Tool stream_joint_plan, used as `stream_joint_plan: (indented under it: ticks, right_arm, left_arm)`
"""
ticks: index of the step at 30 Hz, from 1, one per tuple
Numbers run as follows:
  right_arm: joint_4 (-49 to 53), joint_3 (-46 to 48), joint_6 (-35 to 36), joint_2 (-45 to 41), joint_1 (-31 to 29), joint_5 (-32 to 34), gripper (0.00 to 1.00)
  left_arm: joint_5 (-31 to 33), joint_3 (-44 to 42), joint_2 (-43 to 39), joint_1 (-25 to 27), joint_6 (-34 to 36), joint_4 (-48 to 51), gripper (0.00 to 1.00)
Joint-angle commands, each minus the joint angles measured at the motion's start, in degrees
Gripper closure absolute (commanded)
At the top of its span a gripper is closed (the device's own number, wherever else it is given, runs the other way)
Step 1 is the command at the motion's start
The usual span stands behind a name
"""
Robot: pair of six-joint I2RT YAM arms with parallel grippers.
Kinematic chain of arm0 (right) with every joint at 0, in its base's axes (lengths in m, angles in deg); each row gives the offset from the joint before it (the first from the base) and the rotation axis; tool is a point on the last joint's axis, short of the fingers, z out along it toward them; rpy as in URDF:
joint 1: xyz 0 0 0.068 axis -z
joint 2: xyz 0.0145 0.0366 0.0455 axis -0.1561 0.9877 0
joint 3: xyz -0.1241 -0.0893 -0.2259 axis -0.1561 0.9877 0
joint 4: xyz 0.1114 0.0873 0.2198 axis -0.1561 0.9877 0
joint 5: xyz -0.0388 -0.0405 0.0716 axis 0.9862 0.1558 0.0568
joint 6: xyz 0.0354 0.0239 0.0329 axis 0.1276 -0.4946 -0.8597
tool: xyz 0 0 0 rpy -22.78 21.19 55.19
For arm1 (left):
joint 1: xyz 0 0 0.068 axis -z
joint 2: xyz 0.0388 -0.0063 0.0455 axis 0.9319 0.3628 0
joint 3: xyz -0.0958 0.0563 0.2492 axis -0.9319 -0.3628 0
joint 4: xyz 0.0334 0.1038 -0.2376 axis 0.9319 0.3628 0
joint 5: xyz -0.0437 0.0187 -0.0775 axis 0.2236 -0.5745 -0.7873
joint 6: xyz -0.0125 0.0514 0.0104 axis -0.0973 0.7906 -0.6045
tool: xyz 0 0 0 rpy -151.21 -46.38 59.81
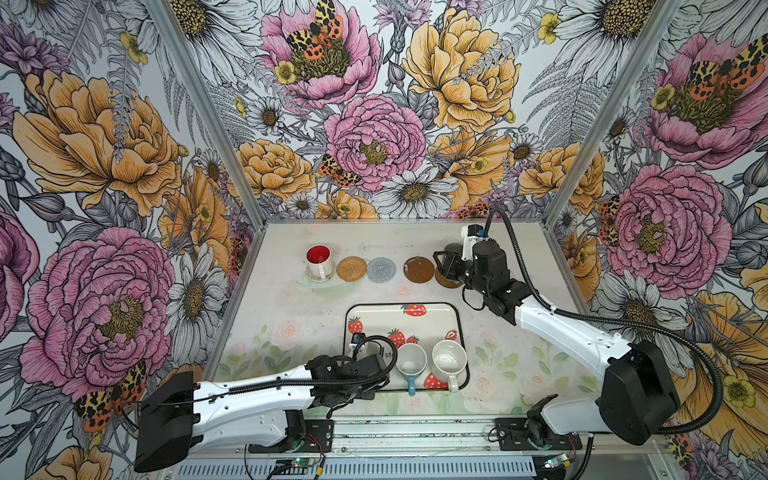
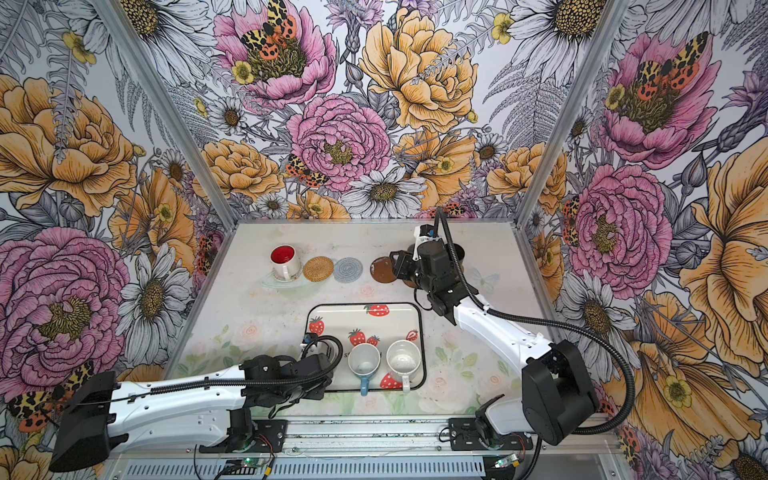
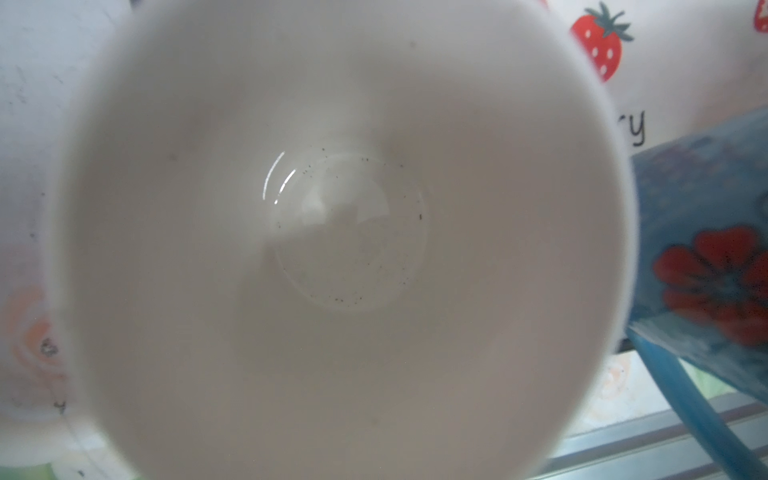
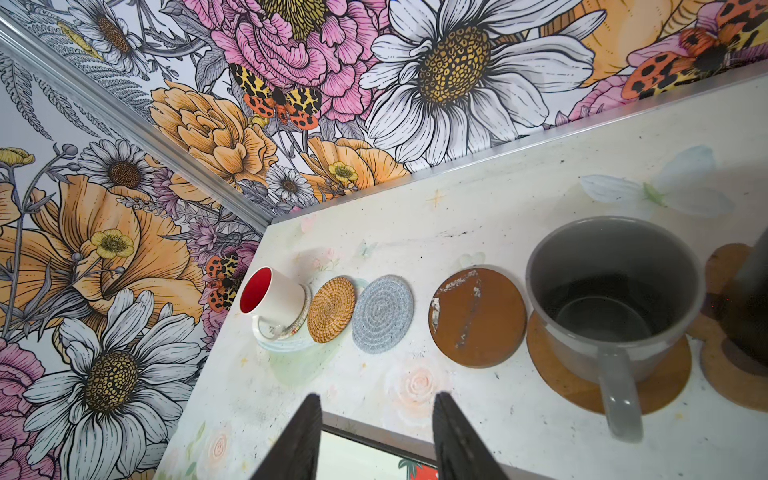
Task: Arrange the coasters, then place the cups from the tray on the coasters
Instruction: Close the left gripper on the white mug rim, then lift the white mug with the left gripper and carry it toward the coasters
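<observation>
The strawberry tray holds a light blue cup and a speckled white cup. My left wrist hangs over the tray's front left. A white-inside cup fills the left wrist view and hides the fingers. Along the back, a white cup with a red inside stands on the clear beaded coaster. Beside it lie bare tan woven, grey woven and brown coasters. A grey cup sits on another brown coaster. My right gripper is open and empty in front of that row.
A black cup stands on the paw-shaped coaster at the row's far right, close to the right arm. Floral walls close in the back and both sides. The metal rail with the arm bases runs along the front edge.
</observation>
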Motion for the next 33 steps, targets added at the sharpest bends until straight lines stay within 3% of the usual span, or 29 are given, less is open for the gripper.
stream_joint_plan:
  ticks: [1,5,21,33]
  right_arm:
    - [-0.55,-1.75,-0.40,0.10,-0.38,-0.64,0.54]
    - [-0.48,-1.77,-0.29,0.01,-0.36,-0.65,0.54]
    - [-0.53,-1.83,0.04,0.28,-0.36,-0.60,0.54]
    - [-0.55,-1.92,0.38,0.70,-0.27,-1.18,0.54]
  left_arm:
    - [1.52,0.53,-0.22,-0.39,0.32,-1.39,0.85]
    - [0.98,0.93,-0.55,-0.32,0.72,-1.28,1.00]
    - [3.92,6.10,-0.41,0.24,3.07,0.84,1.00]
    - [5.16,9.74,2.41,-3.88,5.33,1.45,1.00]
